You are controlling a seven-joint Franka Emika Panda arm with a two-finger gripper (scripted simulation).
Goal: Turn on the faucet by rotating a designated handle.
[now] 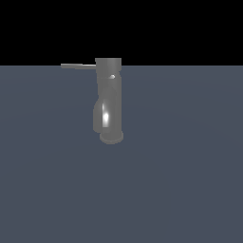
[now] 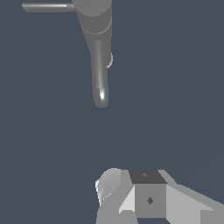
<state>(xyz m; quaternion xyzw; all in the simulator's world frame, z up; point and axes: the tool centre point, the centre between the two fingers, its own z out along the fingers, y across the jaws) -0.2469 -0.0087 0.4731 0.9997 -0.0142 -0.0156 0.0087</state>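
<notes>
Flat slate-blue tabletop (image 1: pixel 190 190) carries everything. Glossy grey metal faucet (image 1: pixel 109 102), an upright cylinder on a round base with a curved spout bulge, stands near the tabletop's middle in the exterior view. Thin flat grey metal handle (image 1: pixel 78 66) juts sideways from its top toward the exterior view's left. White blocky tool (image 2: pixel 148 199) shows only in the wrist view, well apart from faucet (image 2: pixel 98 43) and handle (image 2: pixel 46 7); fingertips are out of sight, so its spread cannot be told.

Judgement: nothing touched yet; approach, contact and rotation all remain.

No brands, labels or writing visible.
</notes>
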